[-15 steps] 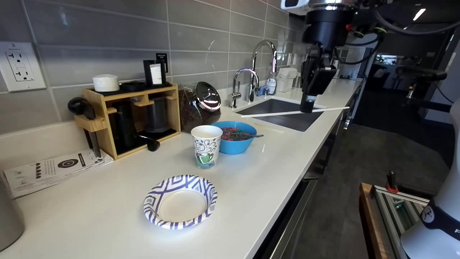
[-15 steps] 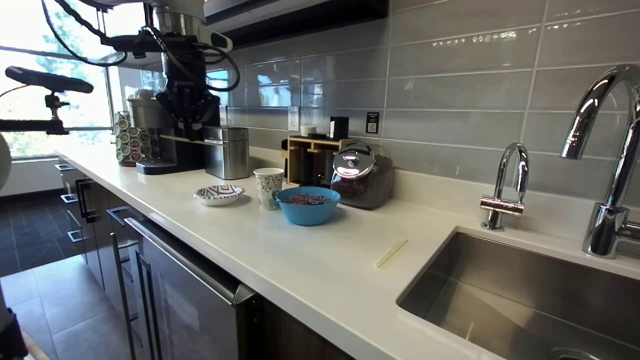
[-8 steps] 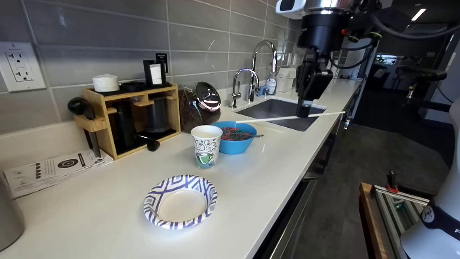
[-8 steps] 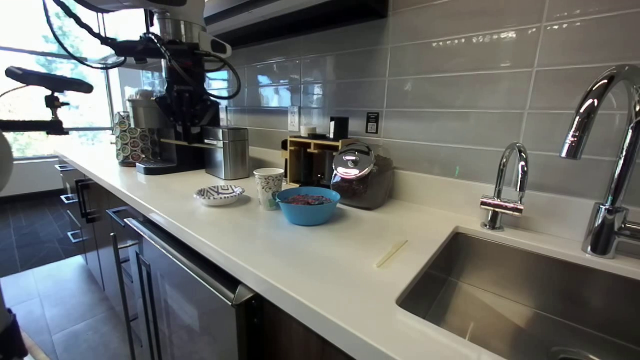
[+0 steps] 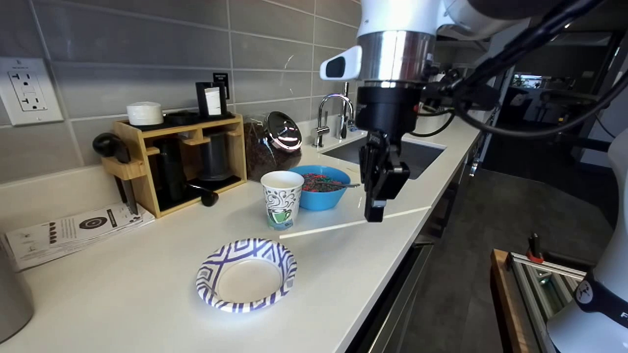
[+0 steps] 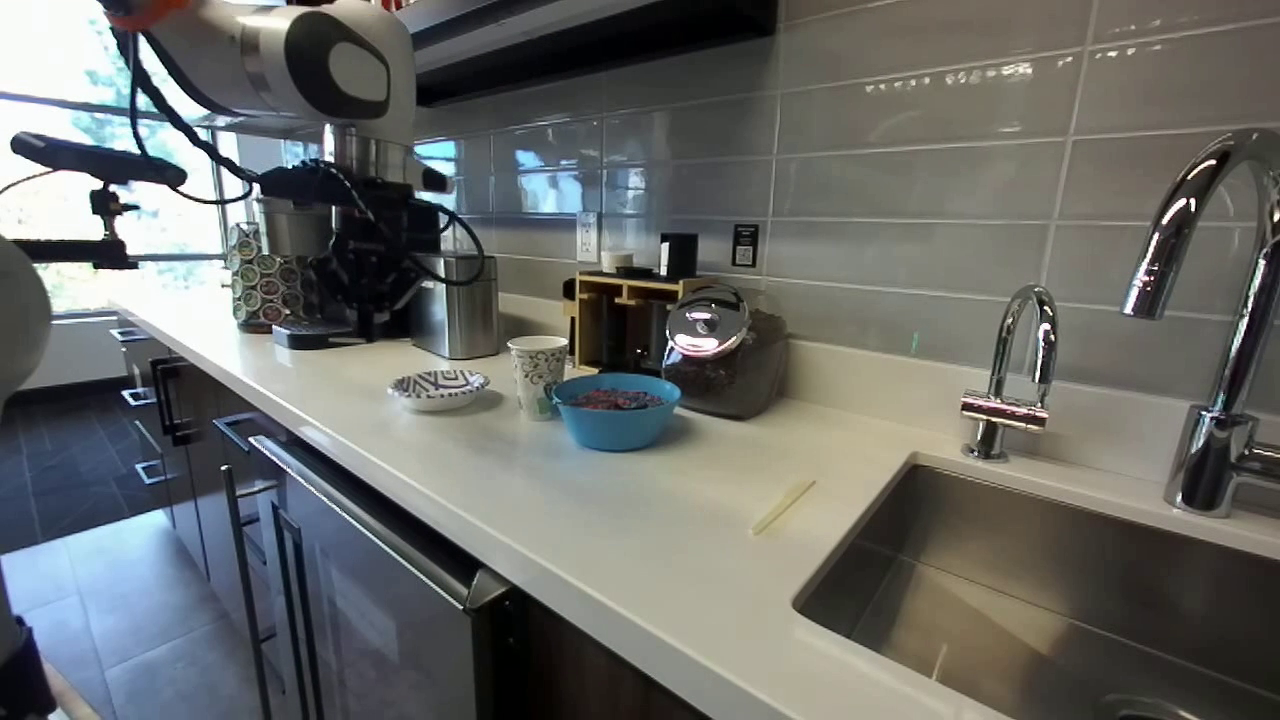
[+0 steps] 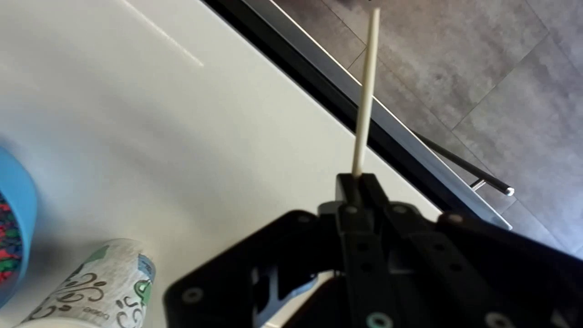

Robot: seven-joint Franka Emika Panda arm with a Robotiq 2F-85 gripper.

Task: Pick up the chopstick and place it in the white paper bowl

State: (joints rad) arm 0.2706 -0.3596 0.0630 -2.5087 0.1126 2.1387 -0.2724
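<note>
Gripper (image 7: 358,180): we see it pinching the chopstick (image 7: 365,95).
White paper bowl (image 5: 248,279): we see it on the counter (image 5: 147,304), near the cup (image 5: 282,198).

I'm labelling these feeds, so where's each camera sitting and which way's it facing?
In an exterior view: above the counter, nearest the paper bowl, facing the sink; arm and gripper show.
In an exterior view: by the sink, facing the paper bowl and window; arm and gripper show.
Wrist view: at the arm's end, looking down at the held chopstick, counter and floor; of the robot, only the gripper.
Both exterior views share paper bowl, cup and sink.
</note>
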